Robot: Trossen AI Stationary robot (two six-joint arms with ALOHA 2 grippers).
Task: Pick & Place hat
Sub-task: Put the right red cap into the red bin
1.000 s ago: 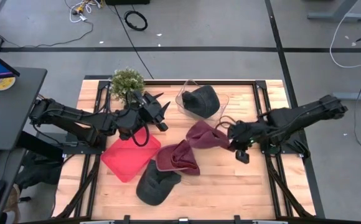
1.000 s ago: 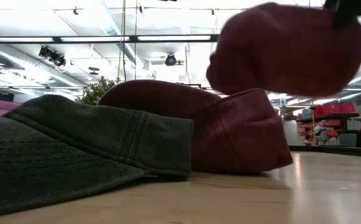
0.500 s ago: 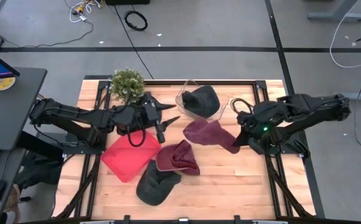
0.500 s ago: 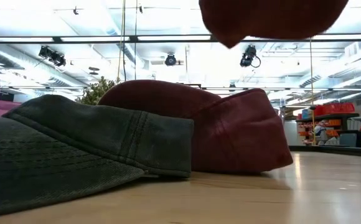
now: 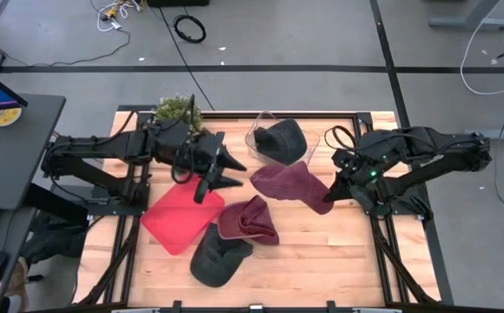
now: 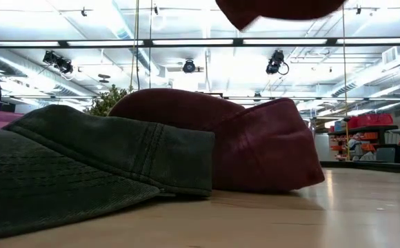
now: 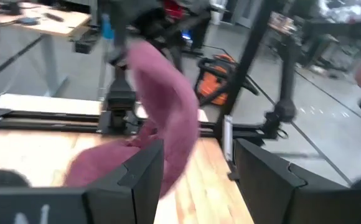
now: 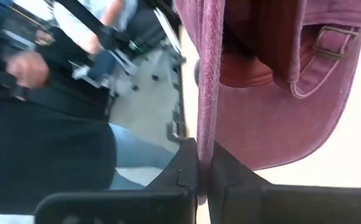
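Four hats: two maroon, two dark. The right gripper pinches the lifted maroon hat. The left gripper hangs open, empty.

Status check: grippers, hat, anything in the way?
Right gripper shut on lifted maroon hat. Left gripper open, empty, facing it. Second maroon hat below.

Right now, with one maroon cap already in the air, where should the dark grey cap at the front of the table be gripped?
Probably by its brim, coming from above at the front edge. The dark grey cap lies flat with that brim exposed, while the resting maroon cap overlaps its crown. The open left hand hovers nearest; the right hand is shut on the lifted maroon cap.
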